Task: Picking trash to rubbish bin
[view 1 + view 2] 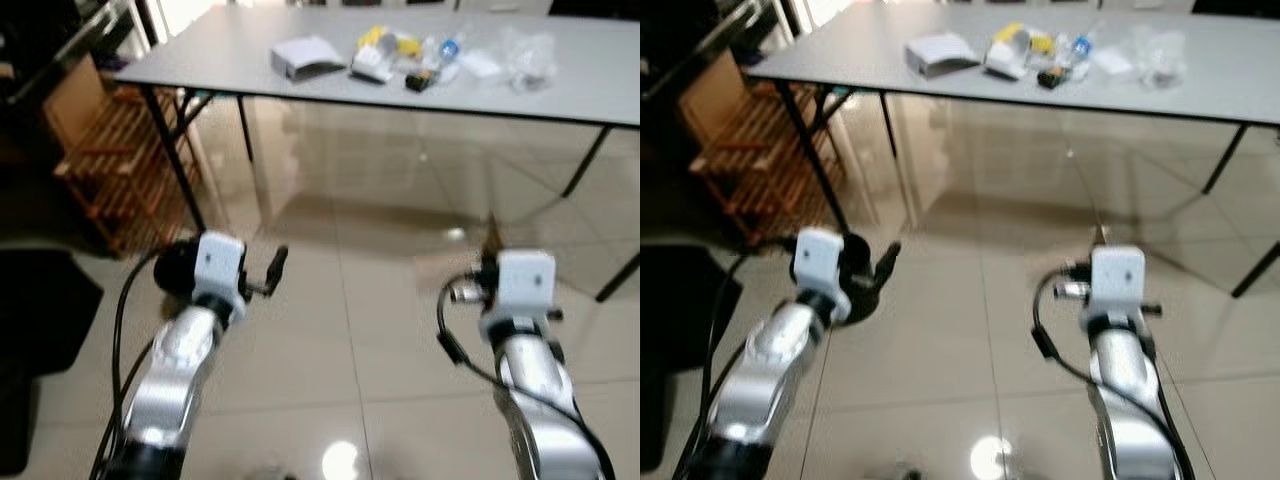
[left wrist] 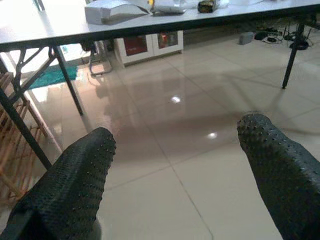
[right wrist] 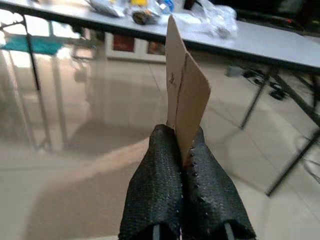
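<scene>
Your right gripper clamps its pebbled black fingers on a flat brown cardboard scrap standing upright between the jaws, while your left gripper holds its textured fingers spread wide over glossy floor tiles.

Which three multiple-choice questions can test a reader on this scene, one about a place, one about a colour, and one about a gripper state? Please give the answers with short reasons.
1. Where does the pile of trash lie?
A. on the grey table
B. on the tiled floor
C. on the wooden rack

2. What colour is the piece of cardboard?
A. blue
B. brown
C. white

3. How is the right gripper?
A. open and empty
B. shut on a bottle
C. shut on the piece of cardboard

Answers:
1. A, the wrappers and bags rest on the tabletop.
2. B, its flat face is plain brown.
3. C, the two black fingers press together on its lower edge, while the left gripper stands open.
</scene>
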`<state>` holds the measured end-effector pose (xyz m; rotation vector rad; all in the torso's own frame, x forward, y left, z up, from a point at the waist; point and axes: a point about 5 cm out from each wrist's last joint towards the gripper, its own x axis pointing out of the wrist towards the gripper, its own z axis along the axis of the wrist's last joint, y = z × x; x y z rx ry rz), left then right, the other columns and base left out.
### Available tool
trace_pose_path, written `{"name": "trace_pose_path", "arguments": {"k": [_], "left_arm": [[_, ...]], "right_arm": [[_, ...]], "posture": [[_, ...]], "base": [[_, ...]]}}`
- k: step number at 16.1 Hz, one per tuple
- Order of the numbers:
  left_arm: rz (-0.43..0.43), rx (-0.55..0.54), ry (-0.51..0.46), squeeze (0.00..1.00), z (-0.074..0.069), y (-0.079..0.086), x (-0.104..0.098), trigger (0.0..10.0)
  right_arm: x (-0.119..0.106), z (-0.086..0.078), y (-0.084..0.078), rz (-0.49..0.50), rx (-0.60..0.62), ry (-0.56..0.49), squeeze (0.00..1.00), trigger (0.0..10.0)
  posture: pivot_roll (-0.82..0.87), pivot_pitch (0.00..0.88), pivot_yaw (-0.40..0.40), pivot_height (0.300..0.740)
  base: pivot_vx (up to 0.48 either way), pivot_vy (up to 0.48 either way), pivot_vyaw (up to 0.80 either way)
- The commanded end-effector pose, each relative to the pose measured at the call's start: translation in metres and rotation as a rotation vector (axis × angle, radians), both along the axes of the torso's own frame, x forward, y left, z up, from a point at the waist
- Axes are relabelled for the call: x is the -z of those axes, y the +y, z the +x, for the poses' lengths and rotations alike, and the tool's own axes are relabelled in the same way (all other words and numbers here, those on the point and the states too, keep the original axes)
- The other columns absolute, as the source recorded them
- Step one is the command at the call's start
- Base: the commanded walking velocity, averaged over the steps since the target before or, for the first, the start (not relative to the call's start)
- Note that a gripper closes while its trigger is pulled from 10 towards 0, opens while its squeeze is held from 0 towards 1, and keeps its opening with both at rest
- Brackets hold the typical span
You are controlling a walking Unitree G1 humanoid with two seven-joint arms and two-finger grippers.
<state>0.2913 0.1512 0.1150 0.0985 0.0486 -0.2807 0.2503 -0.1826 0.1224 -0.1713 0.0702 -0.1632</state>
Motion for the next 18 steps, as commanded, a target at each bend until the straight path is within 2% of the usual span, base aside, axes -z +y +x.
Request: {"name": "trace_pose_path", "arguments": {"k": [1,4,10,18], "left_arm": [[0.018,-0.042,-0.017,0.0,-0.001,0.011,-0.003,10.0],[0.018,-0.045,-0.022,0.0,0.001,0.01,-0.002,10.0],[0.005,-0.046,-0.027,0.0,0.002,0.006,-0.004,10.0],[0.004,-0.054,-0.027,0.0,0.006,0.006,-0.004,10.0]], "right_arm": [[-0.002,-0.002,0.006,0.021,-0.023,-0.009,0.0,10.0],[0.001,-0.002,0.015,0.024,-0.064,0.005,0.0,10.0],[-0.002,0.002,0.022,0.031,-0.102,-0.009,0.0,10.0],[-0.005,0.004,0.024,0.033,-0.121,-0.015,0.0,10.0]], "posture": [[-0.04,0.08,0.041,0.74],[-0.02,0.09,0.044,0.74],[-0.02,0.095,0.035,0.74],[-0.02,0.097,0.036,0.74]], "base": [[0.0,0.281,0.0],[0.0,0.28,0.0],[0.0,0.294,0.0],[0.0,0.405,0.0]]}}
